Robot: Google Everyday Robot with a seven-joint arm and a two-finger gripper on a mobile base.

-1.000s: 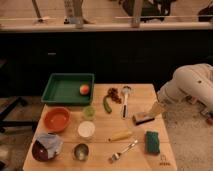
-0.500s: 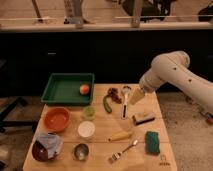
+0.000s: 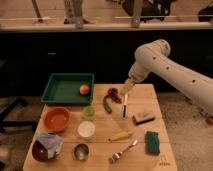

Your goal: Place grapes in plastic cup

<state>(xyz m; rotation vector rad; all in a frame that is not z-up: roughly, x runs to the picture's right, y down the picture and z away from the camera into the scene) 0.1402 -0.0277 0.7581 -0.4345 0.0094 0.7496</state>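
Observation:
The grapes point(image 3: 114, 94) are a small dark red-brown bunch lying on the wooden table point(image 3: 160, 160) near its far edge. The plastic cup point(image 3: 89, 111) is pale lime-green and stands left of centre, below the green tray. My gripper point(image 3: 124, 90) hangs at the end of the white arm, just right of and slightly above the grapes.
A green tray point(image 3: 62, 90) holds an orange-red fruit point(image 3: 84, 89). An orange bowl point(image 3: 56, 119), white cup point(image 3: 86, 129), metal cup point(image 3: 80, 151), dark bowl with cloth point(image 3: 46, 147), green pickle point(image 3: 107, 105), pen-like tool point(image 3: 125, 106), brush point(image 3: 144, 117), banana point(image 3: 121, 135), fork point(image 3: 123, 150) and green sponge point(image 3: 152, 141) lie around.
The arm has swung from the table's right side leftward and toward the far edge. The gripper now hangs next to the grapes. The objects have not moved.

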